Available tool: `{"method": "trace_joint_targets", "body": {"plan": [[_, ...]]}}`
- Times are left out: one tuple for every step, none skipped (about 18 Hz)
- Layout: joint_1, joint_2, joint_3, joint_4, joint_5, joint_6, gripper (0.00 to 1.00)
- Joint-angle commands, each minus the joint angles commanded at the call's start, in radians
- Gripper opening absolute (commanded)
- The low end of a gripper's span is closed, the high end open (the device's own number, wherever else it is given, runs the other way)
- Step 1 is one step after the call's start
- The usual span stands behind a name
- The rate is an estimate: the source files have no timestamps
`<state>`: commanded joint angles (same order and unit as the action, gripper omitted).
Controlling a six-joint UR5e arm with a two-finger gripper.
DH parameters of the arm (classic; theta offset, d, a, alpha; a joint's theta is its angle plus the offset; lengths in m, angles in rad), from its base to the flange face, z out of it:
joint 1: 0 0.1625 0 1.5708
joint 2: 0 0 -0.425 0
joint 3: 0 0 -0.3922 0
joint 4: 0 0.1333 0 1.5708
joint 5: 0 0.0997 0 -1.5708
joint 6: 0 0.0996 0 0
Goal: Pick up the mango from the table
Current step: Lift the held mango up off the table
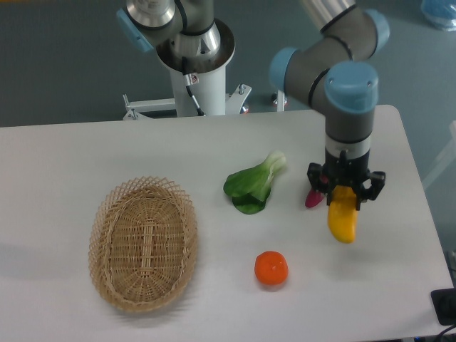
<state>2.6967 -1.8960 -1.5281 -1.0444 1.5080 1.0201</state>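
The mango (342,219) is a smooth yellow elongated fruit at the right of the white table (214,149). My gripper (345,194) points down over it at a slight tilt, and its black fingers are closed on the mango's upper end. The mango hangs down below the fingers, tilted slightly. Its lower tip is clear of the table. Most of the fruit's upper end is hidden between the fingers.
A purple-red sweet potato (313,198) lies just left of the gripper, partly hidden. A green bok choy (255,184) lies mid-table. A round orange (271,268) sits near the front. An oval wicker basket (143,242) stands at the left.
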Motion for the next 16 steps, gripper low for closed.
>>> {"method": "trace_joint_targets", "body": {"plan": [[0.002,-0.002,0.017,-0.014,-0.003,0.0,0.55],[0.005,-0.002,0.025,-0.022,-0.005,0.0,0.55],[0.012,0.0,0.029,-0.026,-0.009,0.0,0.55],[0.014,0.0,0.029,-0.026,-0.017,0.0,0.55],[0.014,0.0,0.031,-0.026,-0.02,0.0,0.55],[0.014,0.0,0.034,-0.026,-0.02,0.0,0.55],[0.014,0.0,0.037,-0.026,-0.02,0.0,0.55],[0.014,0.0,0.037,-0.026,-0.02,0.0,0.55],[0.014,0.0,0.037,-0.026,-0.02,0.0,0.55],[0.015,0.0,0.039,-0.026,-0.02,0.0,0.55],[0.015,0.0,0.039,-0.026,-0.02,0.0,0.55],[0.015,0.0,0.039,-0.026,-0.02,0.0,0.55],[0.015,0.0,0.039,-0.028,-0.02,0.0,0.55],[0.015,0.0,0.039,-0.026,-0.022,0.0,0.55],[0.015,0.0,0.039,-0.026,-0.022,0.0,0.55],[0.015,0.0,0.039,-0.028,-0.022,0.0,0.55]]}}
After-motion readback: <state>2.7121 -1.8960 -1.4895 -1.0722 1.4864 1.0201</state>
